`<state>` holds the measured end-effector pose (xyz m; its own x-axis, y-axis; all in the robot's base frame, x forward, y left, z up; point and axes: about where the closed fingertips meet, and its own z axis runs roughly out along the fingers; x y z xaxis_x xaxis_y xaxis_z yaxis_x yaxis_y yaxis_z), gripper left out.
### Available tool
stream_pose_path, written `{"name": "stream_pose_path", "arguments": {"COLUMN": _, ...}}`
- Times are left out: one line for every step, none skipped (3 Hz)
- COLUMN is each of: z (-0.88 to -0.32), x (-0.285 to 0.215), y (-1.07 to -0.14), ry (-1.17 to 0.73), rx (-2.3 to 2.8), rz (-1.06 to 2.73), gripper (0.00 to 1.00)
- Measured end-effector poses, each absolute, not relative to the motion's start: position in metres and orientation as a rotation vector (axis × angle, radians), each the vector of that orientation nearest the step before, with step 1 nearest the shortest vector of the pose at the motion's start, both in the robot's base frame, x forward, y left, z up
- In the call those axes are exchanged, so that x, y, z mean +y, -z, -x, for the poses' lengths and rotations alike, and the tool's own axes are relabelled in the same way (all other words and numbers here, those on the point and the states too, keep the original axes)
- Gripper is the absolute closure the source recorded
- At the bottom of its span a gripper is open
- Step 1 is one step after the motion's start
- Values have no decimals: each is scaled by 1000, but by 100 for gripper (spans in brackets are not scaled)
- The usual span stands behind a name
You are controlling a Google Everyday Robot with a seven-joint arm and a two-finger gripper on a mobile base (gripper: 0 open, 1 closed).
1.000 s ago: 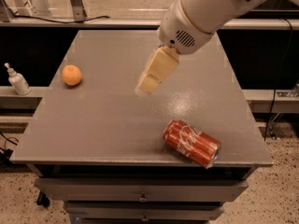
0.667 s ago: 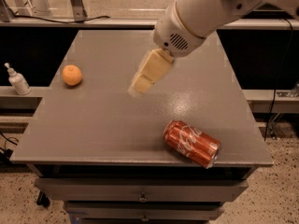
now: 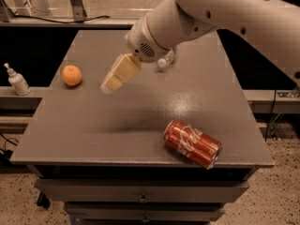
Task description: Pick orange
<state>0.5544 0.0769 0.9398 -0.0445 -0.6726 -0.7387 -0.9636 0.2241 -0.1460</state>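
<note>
The pincer has been carried leftward across the counter over the last second, closing much of the gap to the orange. It is now seen hanging above the counter's upper-left area, angled down and to the left, with a clear stretch of grey surface between its tip and the fruit. Whether it is open or closed cannot be told from this view; nothing is seen held in it.

The orange rests alone near the counter's left edge, in the upper left of the frame. A red soda can lies on its side at the lower right, well apart from the fruit (no obstacle to the approach). A small white pump bottle stands off the counter at the far left.

The reach is judged to be under way. For a clean grasp, the pincer should be centred over the fruit, lowered squarely, and closed across its widest part, since a round fruit can be nudged into rolling toward the nearby edge.
</note>
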Motion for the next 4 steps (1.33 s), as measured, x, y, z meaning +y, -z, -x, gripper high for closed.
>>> {"name": "stream_pose_path", "arguments": {"z": -581, "x": 114, "y": -923, "ry": -527, "rx": 1706, "rz": 1512, "gripper": 0}}
{"name": "stream_pose_path", "arguments": {"z": -606, "x": 151, "y": -907, "ry": -529, "rx": 1641, "rz": 1519, "gripper": 0}}
{"name": "stream_pose_path", "arguments": {"z": -626, "x": 185, "y": -889, "ry": -573, "rx": 1625, "rz": 1498, "gripper": 0}}
{"name": "stream_pose_path", "arguments": {"z": -640, "x": 213, "y": -874, "ry": -658, "rx": 1650, "rz": 1448, "gripper": 0}}
